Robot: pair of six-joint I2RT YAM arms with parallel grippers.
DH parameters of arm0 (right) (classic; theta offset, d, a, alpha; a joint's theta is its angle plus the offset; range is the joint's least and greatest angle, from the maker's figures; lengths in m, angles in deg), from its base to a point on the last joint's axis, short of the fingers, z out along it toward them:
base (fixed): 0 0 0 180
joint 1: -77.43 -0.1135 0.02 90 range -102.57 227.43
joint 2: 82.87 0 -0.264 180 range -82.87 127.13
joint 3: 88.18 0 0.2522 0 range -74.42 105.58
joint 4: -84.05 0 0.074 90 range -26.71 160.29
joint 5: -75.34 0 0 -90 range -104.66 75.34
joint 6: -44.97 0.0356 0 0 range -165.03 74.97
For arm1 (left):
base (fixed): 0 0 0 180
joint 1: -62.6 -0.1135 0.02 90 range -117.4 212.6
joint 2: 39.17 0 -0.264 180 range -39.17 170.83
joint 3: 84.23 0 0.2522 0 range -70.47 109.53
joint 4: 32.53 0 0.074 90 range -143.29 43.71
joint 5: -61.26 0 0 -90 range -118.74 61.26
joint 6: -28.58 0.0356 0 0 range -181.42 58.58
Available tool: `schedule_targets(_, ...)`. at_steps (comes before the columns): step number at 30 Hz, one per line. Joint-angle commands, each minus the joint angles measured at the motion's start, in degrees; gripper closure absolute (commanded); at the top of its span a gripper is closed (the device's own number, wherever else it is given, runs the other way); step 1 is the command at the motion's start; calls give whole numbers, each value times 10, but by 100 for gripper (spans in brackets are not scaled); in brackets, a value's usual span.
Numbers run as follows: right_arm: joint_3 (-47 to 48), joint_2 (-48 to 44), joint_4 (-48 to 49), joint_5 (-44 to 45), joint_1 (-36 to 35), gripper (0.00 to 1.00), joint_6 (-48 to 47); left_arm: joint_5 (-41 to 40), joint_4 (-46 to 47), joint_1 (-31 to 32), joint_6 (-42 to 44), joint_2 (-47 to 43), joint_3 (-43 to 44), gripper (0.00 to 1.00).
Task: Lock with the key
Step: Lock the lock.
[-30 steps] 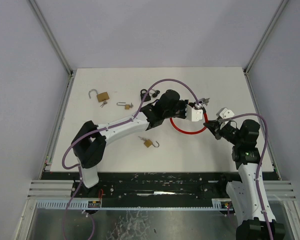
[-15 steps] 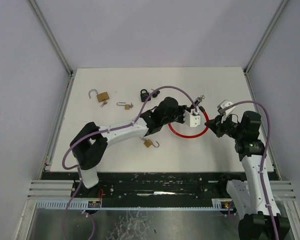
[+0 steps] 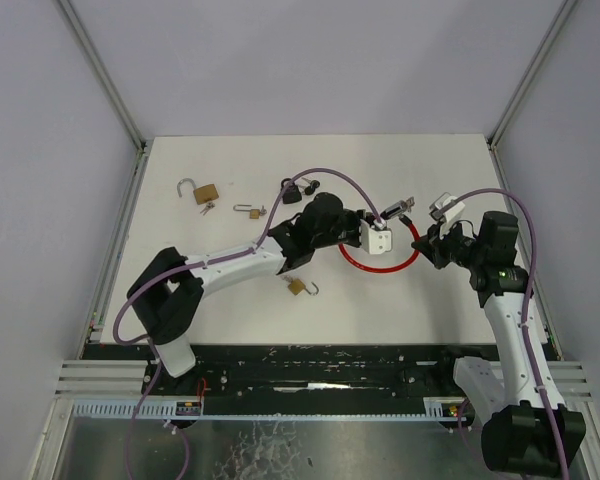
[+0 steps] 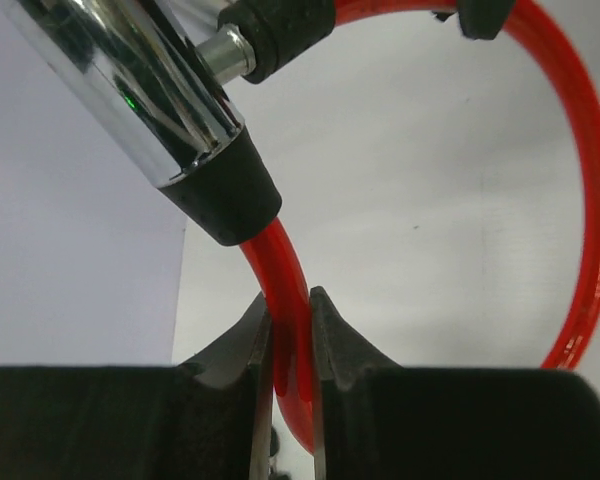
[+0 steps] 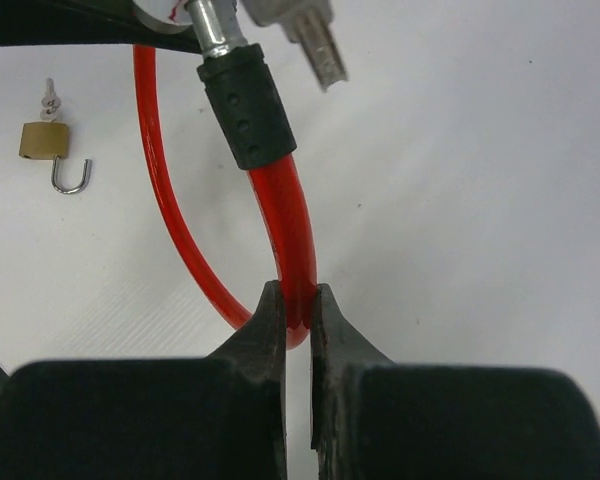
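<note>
Left gripper (image 4: 290,325) pinches the red cable (image 4: 280,270) just under the chrome barrel (image 4: 130,90). Right gripper (image 5: 295,305) clamps it below the pin's black sleeve (image 5: 245,110), with the key (image 5: 305,35) at twelve o'clock. The cable looks light, slick and springy, so it is best held near its stiff ends. It loops right of centre above the table (image 3: 460,170). The left arm reaches toward two o'clock; the right wrist is turned to nine.
</note>
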Motion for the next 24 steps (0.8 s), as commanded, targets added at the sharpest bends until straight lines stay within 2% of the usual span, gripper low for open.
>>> schedule_targets(1,43,-8,69,25,-2,100,-28,129,-31,-3,-4,-22,-16,100)
schedule_targets(7,24,-19,94,-6,-2,100,-34,215,-116,-20,-23,-1,39,100)
schedule_targets(19,-11,-21,153,-75,-2,100,-8,352,-162,-57,-80,17,84,99)
schedule_targets(20,-11,-11,155,-80,-2,100,-5,390,-150,-66,-99,15,82,97)
schedule_targets(24,-12,-11,161,-97,-2,100,0,416,-175,-69,-99,27,97,93)
